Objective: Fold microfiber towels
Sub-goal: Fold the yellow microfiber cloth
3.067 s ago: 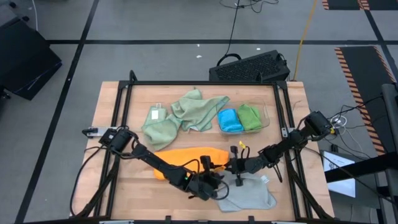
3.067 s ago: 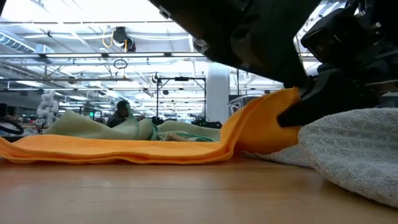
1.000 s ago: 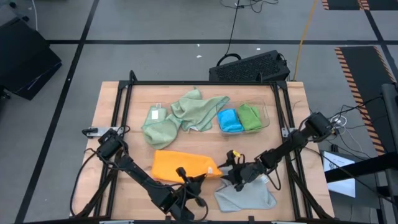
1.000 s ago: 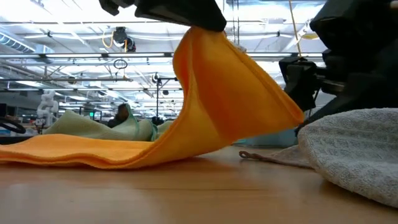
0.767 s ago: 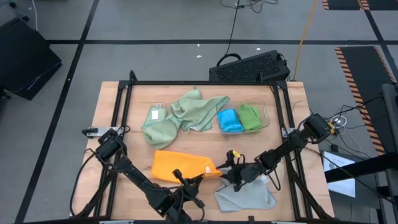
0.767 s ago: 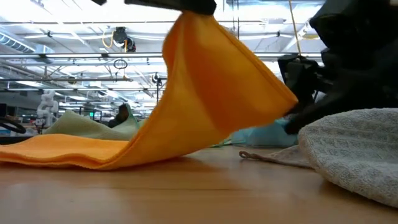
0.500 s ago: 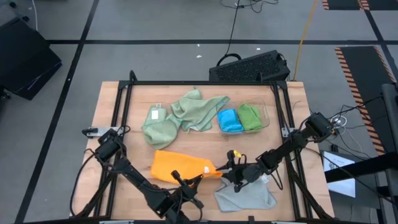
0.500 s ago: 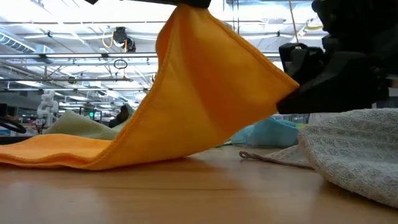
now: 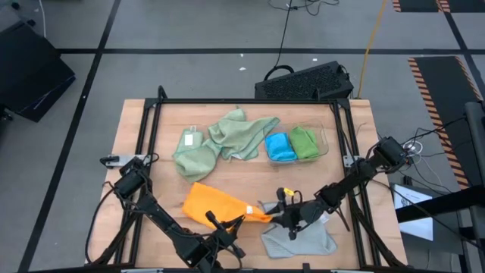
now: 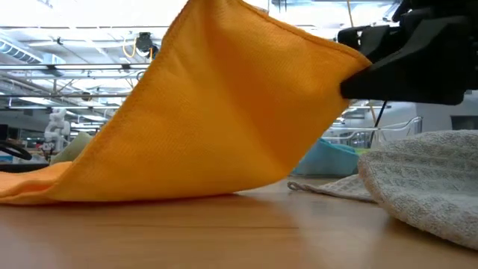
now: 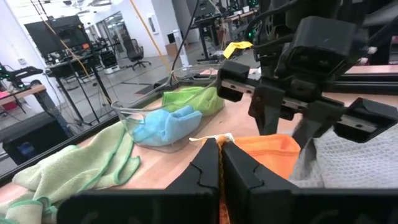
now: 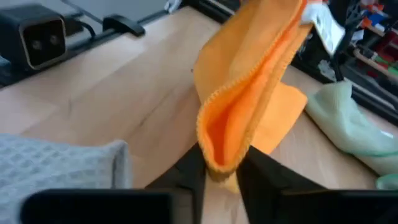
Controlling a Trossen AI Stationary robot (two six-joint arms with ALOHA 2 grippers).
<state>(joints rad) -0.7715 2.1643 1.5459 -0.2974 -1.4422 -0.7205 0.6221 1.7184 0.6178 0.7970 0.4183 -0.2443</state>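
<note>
- Now the orange towel hangs higher, pinched shut by left gripper while right gripper opens.
- Keep both corners level, carrying toward six o'clock.

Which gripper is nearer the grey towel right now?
Right. The right gripper hangs at the grey towel's upper-left edge, opening around the orange towel. The left gripper is further left, gripping the same cloth.

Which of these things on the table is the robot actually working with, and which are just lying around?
Part of the job:
- soft orange cloth, held up by the left gripper
- crumpled pale green cloths
- light grey cloth
- bright blue cloth
- bright green cloth

Just lying about:
- clear plastic tray holding the blue and green cloths
- black case behind the table
</note>
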